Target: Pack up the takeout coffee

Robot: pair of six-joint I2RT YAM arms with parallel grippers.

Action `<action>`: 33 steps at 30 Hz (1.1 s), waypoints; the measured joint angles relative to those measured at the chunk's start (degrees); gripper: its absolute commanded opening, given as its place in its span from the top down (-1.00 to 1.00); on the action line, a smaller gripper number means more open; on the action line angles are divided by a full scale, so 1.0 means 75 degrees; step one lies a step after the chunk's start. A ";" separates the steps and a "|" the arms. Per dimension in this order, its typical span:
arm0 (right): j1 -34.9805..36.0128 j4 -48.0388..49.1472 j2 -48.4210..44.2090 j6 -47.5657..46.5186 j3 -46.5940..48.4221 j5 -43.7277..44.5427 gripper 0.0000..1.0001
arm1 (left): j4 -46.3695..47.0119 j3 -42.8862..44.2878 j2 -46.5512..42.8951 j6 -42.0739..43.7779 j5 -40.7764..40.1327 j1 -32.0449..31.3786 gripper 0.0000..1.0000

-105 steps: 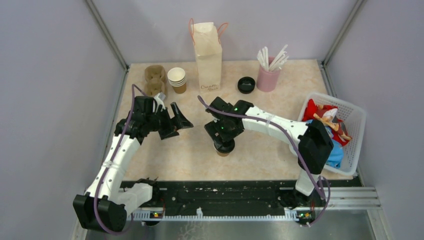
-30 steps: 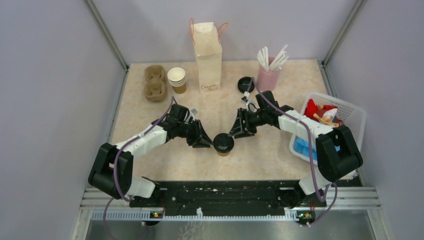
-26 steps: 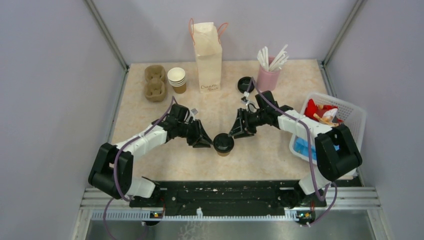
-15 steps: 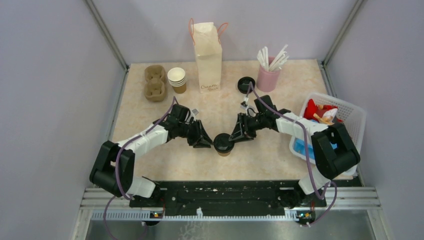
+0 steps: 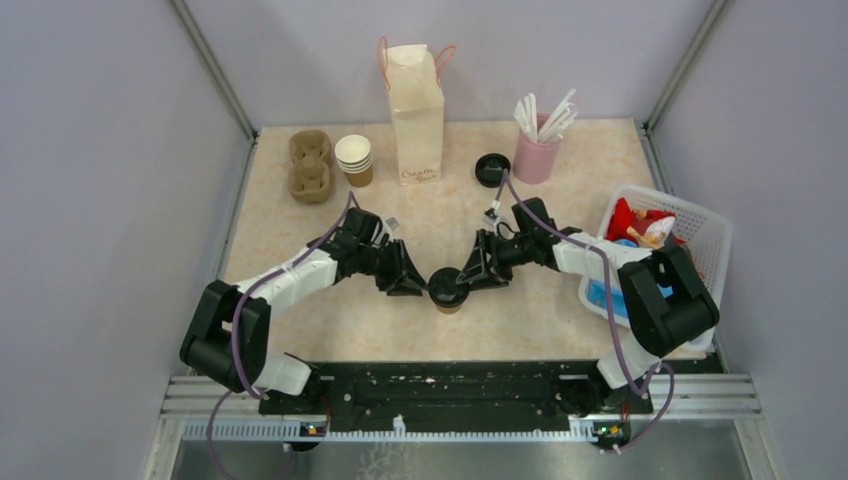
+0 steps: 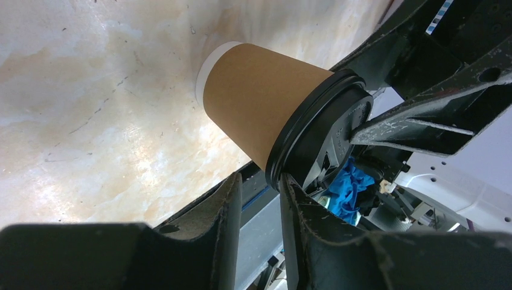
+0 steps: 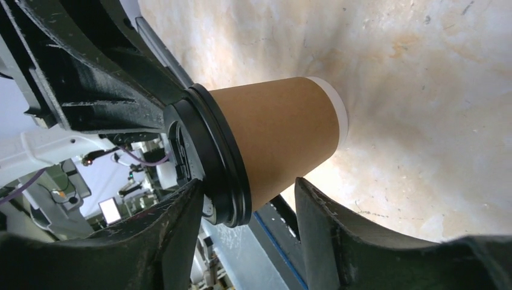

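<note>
Setting: beige marbled table (image 5: 330,320), closed in by lilac walls (image 5: 120,150).

Item 1, takeout coffee (image 5: 447,288): a brown paper cup under a black lid (image 6: 326,133). It stands upright on the table at about 6 o'clock from the table's centre, between the two grippers.

Item 2, left gripper (image 5: 410,281): at the cup's 9 o'clock, turned on its side. I see its jaws only a narrow slit apart, with nothing between them. One fingertip (image 6: 288,188) sits right at the lid's rim; I cannot tell whether it touches.

Item 3, right gripper (image 5: 473,271): at the cup's 2 o'clock, also on its side. Its jaws are spread wide, with the tips just beside the cup wall and lid rim. I see no grip on anything.

Back row, from 10 to 2 o'clock:
- brown pulp cup carrier (image 5: 310,165)
- stack of white-rimmed cups (image 5: 354,160)
- upright paper bag (image 5: 416,115) with red handles
- loose lid (image 5: 490,169)
- pink holder (image 5: 535,158) of white sticks

At 3 o'clock: white basket (image 5: 712,235) holding red and blue soft items.
</note>
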 measured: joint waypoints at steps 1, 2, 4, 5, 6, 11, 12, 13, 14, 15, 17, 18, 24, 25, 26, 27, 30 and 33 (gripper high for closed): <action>0.0000 -0.0067 0.0000 -0.0026 0.0003 0.0041 -0.21 | -0.0009 0.0009 0.0000 0.0006 -0.0009 -0.0015 0.24; -0.0015 -0.0149 -0.0003 -0.0082 0.0006 0.0061 -0.24 | -0.0032 0.0026 0.0000 0.0017 -0.0032 -0.0029 0.24; -0.0058 -0.0289 -0.0026 -0.0137 0.0006 0.0073 -0.32 | -0.0108 0.0082 0.0000 0.0035 -0.0111 -0.0052 0.23; -0.0079 -0.0364 -0.0061 -0.0157 0.0009 0.0073 -0.35 | -0.0178 0.0131 0.0000 0.0052 -0.0154 -0.0064 0.23; -0.0105 -0.0446 -0.0117 -0.0189 0.0006 0.0070 -0.38 | -0.0216 0.0163 -0.0003 0.0061 -0.0175 -0.0064 0.22; -0.0460 -0.0717 -0.0790 -0.0213 0.0006 0.0026 -0.42 | -0.0303 0.0332 -0.0003 0.0111 -0.0210 -0.0064 0.22; -0.0533 -0.0711 -0.0924 -0.0213 0.0006 0.0015 -0.35 | -0.0297 0.0344 -0.0003 0.0111 -0.0201 -0.0067 0.22; -0.0583 -0.0714 -0.1029 -0.0216 0.0006 0.0012 -0.27 | -0.0286 0.0344 -0.0003 0.0111 -0.0201 -0.0070 0.22; -0.0615 -0.0717 -0.1087 -0.0224 0.0006 0.0015 -0.20 | -0.0291 0.0344 -0.0003 0.0111 -0.0201 -0.0070 0.23; -0.0650 -0.0729 -0.1107 -0.0245 0.0006 0.0015 -0.14 | -0.0289 0.0344 -0.0003 0.0108 -0.0201 -0.0070 0.23; -0.0647 -0.0819 -0.1096 -0.0280 0.0000 0.0044 -0.01 | -0.0286 0.0344 -0.0003 0.0108 -0.0198 -0.0070 0.24; -0.0647 -0.0871 -0.1090 -0.0300 -0.0003 0.0050 0.07 | -0.0289 0.0344 -0.0003 0.0108 -0.0198 -0.0070 0.25; -0.0644 -0.0959 -0.0915 -0.0417 -0.0003 0.0058 0.23 | -0.0286 0.0344 0.0000 0.0108 -0.0198 -0.0114 0.27; -0.0635 -0.0976 -0.0866 -0.0423 -0.0003 0.0058 0.24 | -0.0289 0.0344 0.0000 0.0108 -0.0201 -0.0125 0.27; -0.0621 -0.0982 -0.0822 -0.0431 -0.0003 0.0061 0.25 | -0.0286 0.0344 0.0000 0.0108 -0.0198 -0.0140 0.28; -0.0597 -0.0979 -0.0781 -0.0449 -0.0003 0.0067 0.28 | -0.0286 0.0344 0.0000 0.0111 -0.0201 -0.0152 0.28; -0.0527 -0.0976 -0.0664 -0.0472 -0.0003 0.0076 0.33 | -0.0286 0.0344 0.0003 0.0111 -0.0201 -0.0172 0.29; -0.0446 -0.0976 -0.0565 -0.0472 -0.0003 0.0079 0.41 | -0.0283 0.0344 0.0003 0.0108 -0.0201 -0.0178 0.31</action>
